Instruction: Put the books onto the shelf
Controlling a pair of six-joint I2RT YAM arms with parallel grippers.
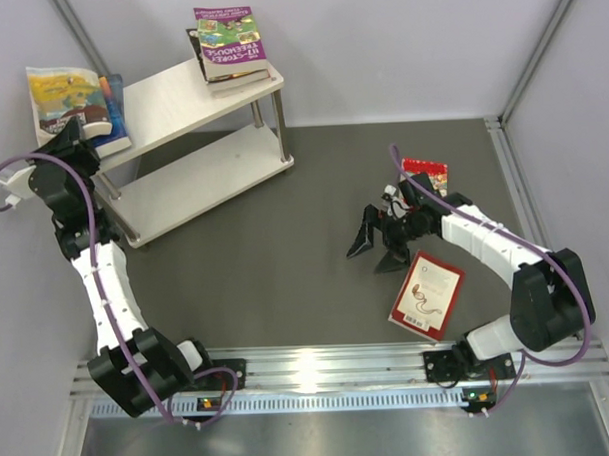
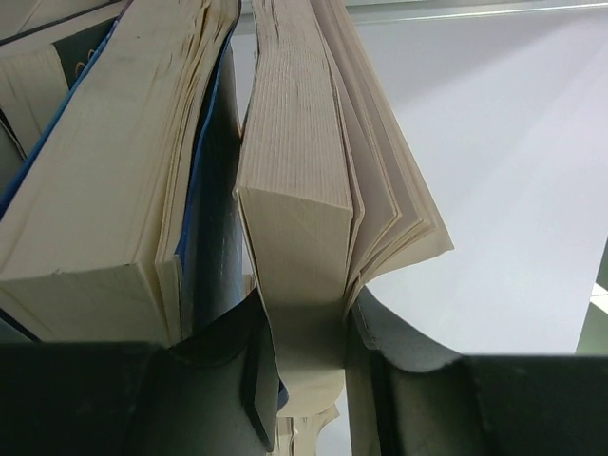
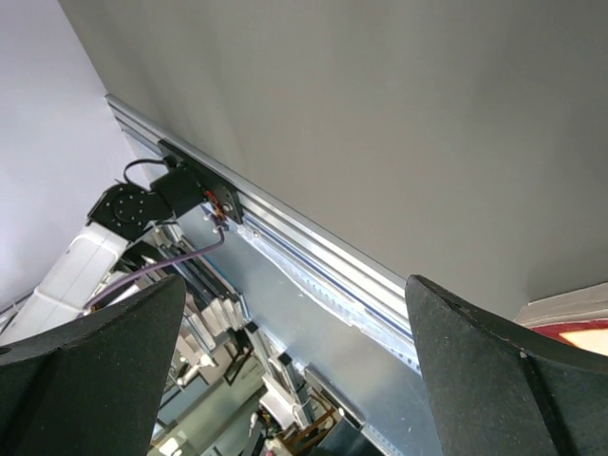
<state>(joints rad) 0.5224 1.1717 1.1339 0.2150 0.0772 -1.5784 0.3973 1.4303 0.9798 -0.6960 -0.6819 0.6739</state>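
Pinches yellow-covered book by its lower edge with left gripper, jaws closed narrow on the page block, leaving the pages fanned loose above. Holds it flat at the left end of the shelf top board, just above a blue-covered book lying there, probably to stack it without knocking that one; cannot tell whether yet touching it. Shows purple-green book stacked flat on others at the shelf's right end. Keeps right gripper low over the table, jaws wide apart and holding nothing, between red book and maroon book with white panel, likely staged for grabbing one next. Leaves both off the shelf, so task only partway.
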